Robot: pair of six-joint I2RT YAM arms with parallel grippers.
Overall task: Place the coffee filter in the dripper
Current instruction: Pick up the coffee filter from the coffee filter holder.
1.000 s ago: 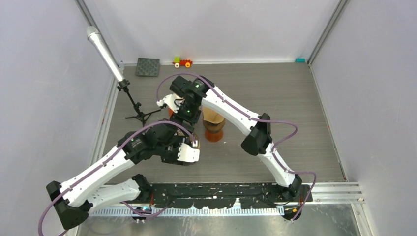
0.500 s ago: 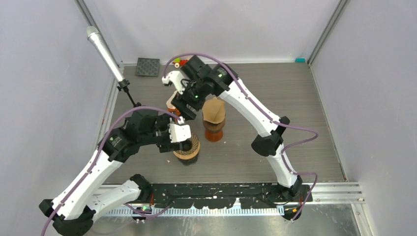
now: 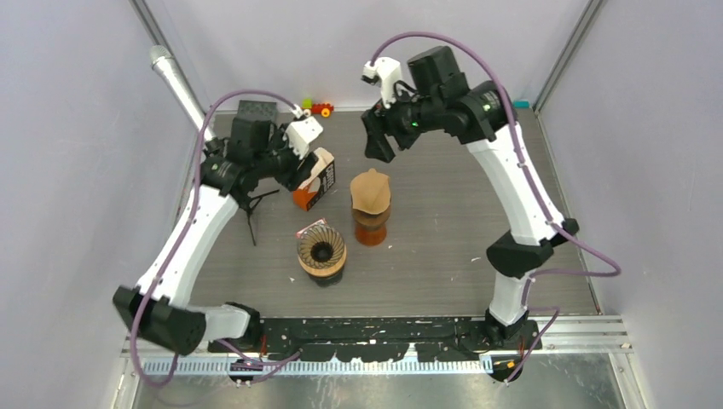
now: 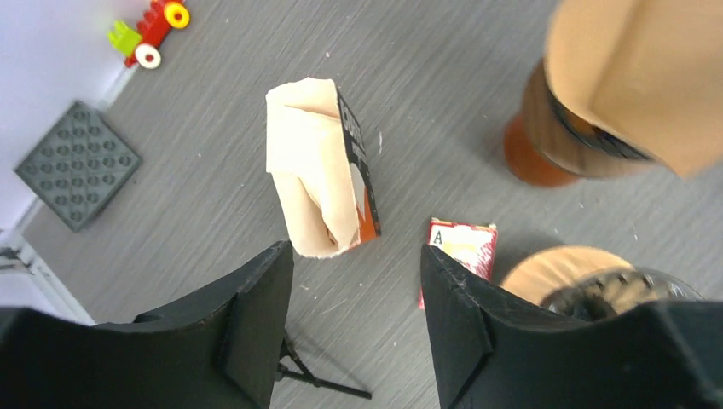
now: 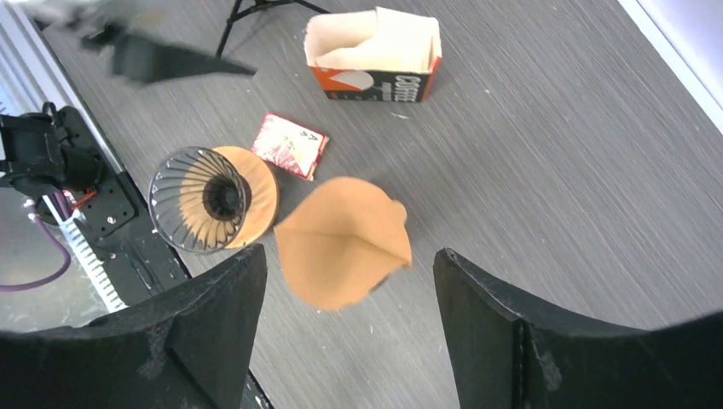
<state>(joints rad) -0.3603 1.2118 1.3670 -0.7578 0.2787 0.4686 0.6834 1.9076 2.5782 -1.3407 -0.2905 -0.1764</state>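
Status: placement step, final stage. The coffee filter rests on top of the brown dripper, near the middle of the table. In the left wrist view the paper overhangs the rim on one side, so I judge it laid on rather than fully seated. Whether its tip sits down in the cone I cannot tell.

Claw state: my right claw hangs high above the filter, jaws wide, nothing between them. My left claw hangs above the filter box, jaws apart and likewise empty. Neither touches paper.

Other items: a second dripper, black and ribbed on a wooden base, stands near the first, with a red sachet beside it. Neither should need handling.

Next move, as I judge it: draw the right claw further back, away from the filter, without pressing the paper down. Keep clear of both, since the paper creases easily and the dripper could tip.
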